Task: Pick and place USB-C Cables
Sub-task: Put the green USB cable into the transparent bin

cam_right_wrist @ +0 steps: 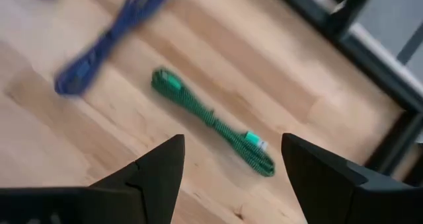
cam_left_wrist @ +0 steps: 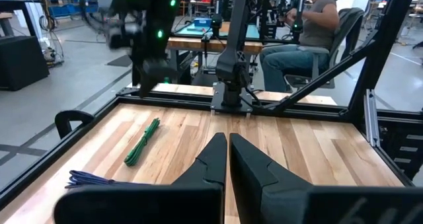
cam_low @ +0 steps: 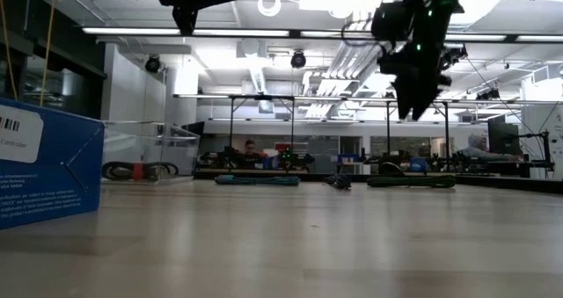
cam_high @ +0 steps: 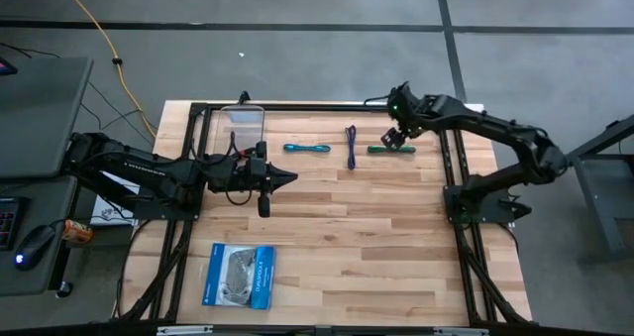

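Observation:
Three cable bundles lie in a row on the far half of the table: teal (cam_high: 307,148), purple (cam_high: 351,146) and green (cam_high: 391,149). My right gripper (cam_high: 394,138) hangs open above the green cable, well clear of the table in the low view (cam_low: 413,87). In the right wrist view the green cable (cam_right_wrist: 211,121) lies between and beyond the two spread fingers (cam_right_wrist: 231,145), with the purple cable (cam_right_wrist: 109,42) beside it. My left gripper (cam_high: 282,180) is shut and hovers left of the table's middle, pointing right; its wrist view (cam_left_wrist: 228,145) shows the green cable (cam_left_wrist: 142,143) and the purple one (cam_left_wrist: 92,179).
A clear plastic container (cam_high: 243,128) stands at the far left, just behind my left arm. A blue-and-white flat packet (cam_high: 240,275) lies near the front left and fills the low view's left side (cam_low: 44,166). Black frame rails (cam_high: 451,168) border the table. A seated person (cam_left_wrist: 310,26) is beyond the right edge.

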`<state>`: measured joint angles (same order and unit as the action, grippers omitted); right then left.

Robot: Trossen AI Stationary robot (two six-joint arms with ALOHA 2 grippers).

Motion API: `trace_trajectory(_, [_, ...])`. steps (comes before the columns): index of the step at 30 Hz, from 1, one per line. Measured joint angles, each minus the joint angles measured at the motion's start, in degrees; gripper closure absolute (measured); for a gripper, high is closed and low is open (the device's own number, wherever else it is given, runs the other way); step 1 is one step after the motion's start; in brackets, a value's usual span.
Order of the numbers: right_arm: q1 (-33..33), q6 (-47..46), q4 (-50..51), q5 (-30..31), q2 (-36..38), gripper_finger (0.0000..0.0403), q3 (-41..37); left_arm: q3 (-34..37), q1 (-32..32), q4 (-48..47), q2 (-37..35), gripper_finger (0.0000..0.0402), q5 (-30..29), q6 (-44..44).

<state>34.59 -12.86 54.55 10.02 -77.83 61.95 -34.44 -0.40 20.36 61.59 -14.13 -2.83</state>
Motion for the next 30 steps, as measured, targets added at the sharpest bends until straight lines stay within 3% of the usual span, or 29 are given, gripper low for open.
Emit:
trace_trajectory(5, [0.8, 4.32, -2.82, -3.05, -4.98, 0.0157, -3.06, 0.0, 0.0, 0.0, 0.01, 0.0401, 0.0, 0.0])
trace_trajectory(24, [0.8, 13.93, -9.87, -2.97, -21.34, 0.0157, -3.12, 0.0, 0.02, -1.32, 0.0, 0.0401, 0.0, 0.02])
trace_trajectory(30, [0.99, 16.49, -11.55, -0.45, -25.08, 0.0157, -2.84, 0.0, 0.02, -1.31, 0.0, 0.0401, 0.0, 0.02])
